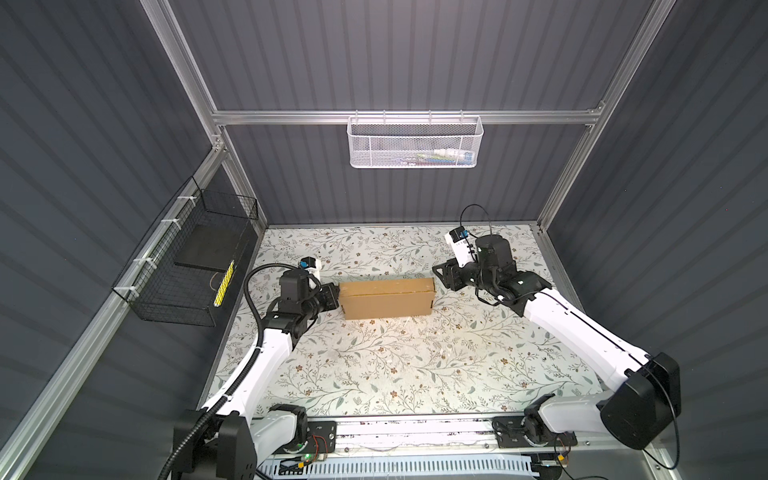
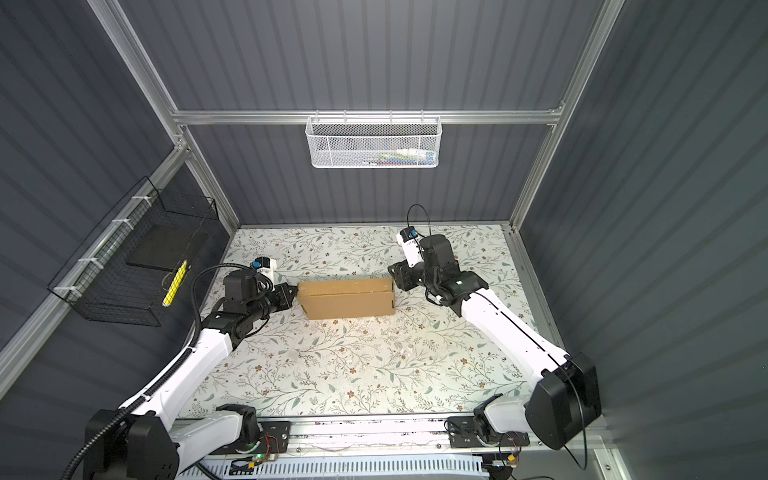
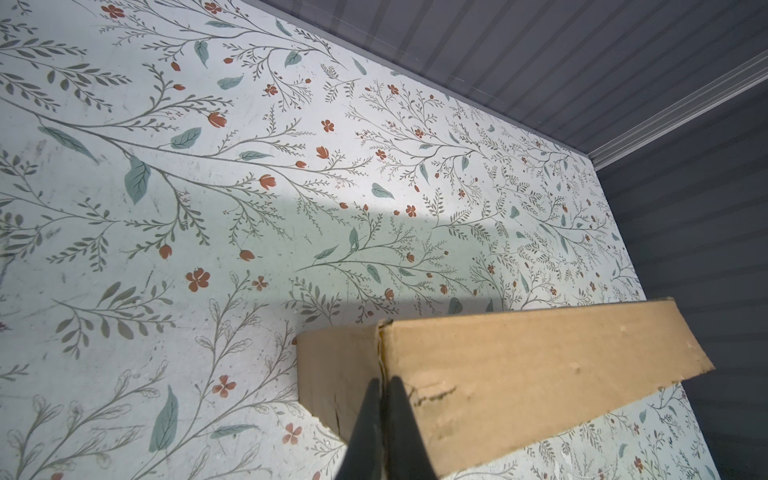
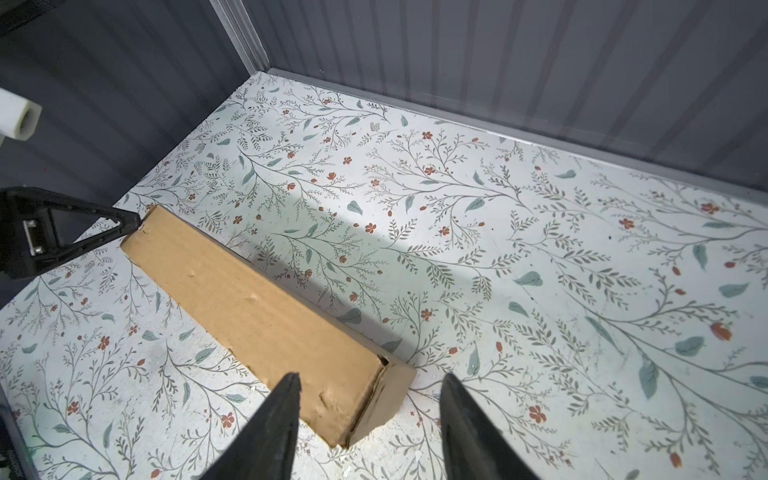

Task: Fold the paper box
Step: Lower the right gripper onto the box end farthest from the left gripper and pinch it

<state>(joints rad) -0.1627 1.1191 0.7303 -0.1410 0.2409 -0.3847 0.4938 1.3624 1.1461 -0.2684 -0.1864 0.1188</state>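
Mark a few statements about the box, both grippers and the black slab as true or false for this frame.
1. The paper box lies folded up on the floral tabletop. True.
2. The left gripper is wide open and well clear of the box. False: its jaws are shut and its tip is at the box's left end.
3. The right gripper is open, near the box's right end. True.
4. The black slab lies on the tabletop beside the box. False: it lies in the black wire basket on the left wall.
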